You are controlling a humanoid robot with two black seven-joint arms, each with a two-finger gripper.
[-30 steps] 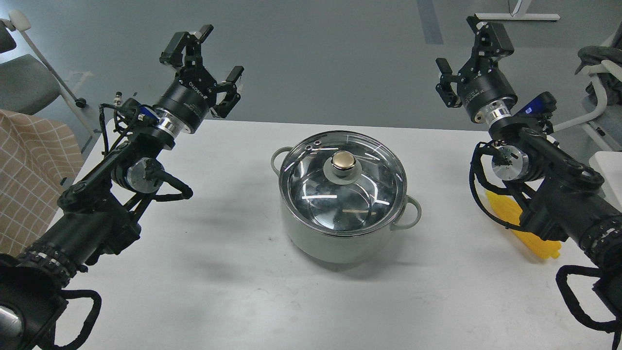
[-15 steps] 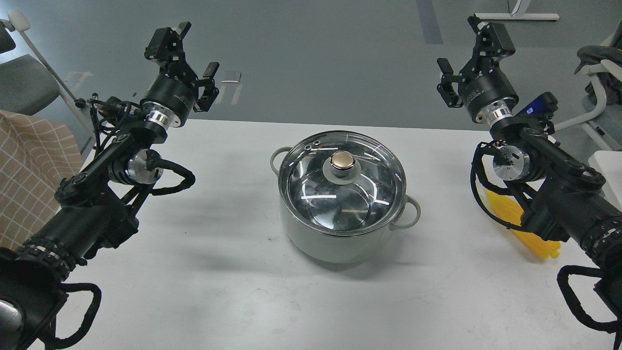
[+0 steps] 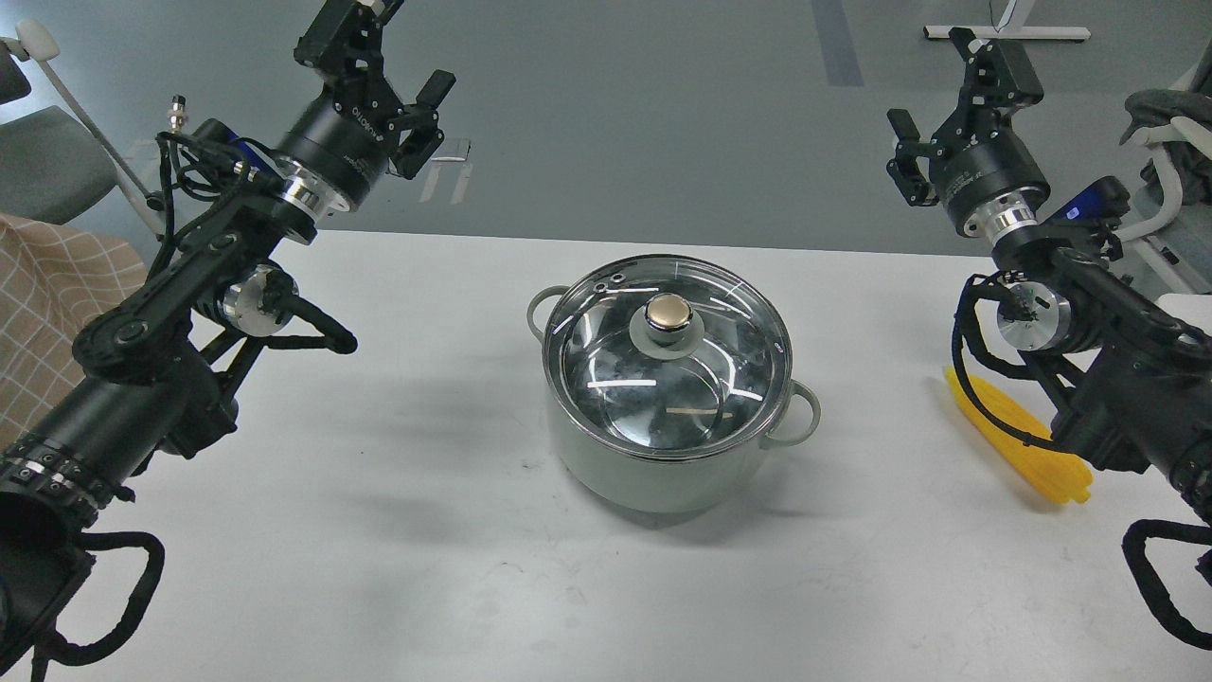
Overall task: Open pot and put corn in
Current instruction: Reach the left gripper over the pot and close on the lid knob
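Note:
The pale grey-green pot (image 3: 653, 474) stands at the middle of the white table (image 3: 426, 530). Its round glass lid (image 3: 663, 365) with a gold knob (image 3: 668, 311) lies shut on it. The yellow corn (image 3: 1018, 440) lies on the table at the right, partly hidden behind my right arm. My left gripper (image 3: 383, 47) is open and empty, raised high beyond the table's far left edge. My right gripper (image 3: 952, 99) is open and empty, raised beyond the far right edge, well above the corn.
A chair (image 3: 47, 161) and a beige checked cloth (image 3: 47, 313) stand left of the table. Another chair (image 3: 1169, 152) stands at the right. The grey floor lies beyond the far edge.
My left gripper has risen. My right gripper has moved right and slightly up, uncovering more of the corn. Pot and lid have not moved.

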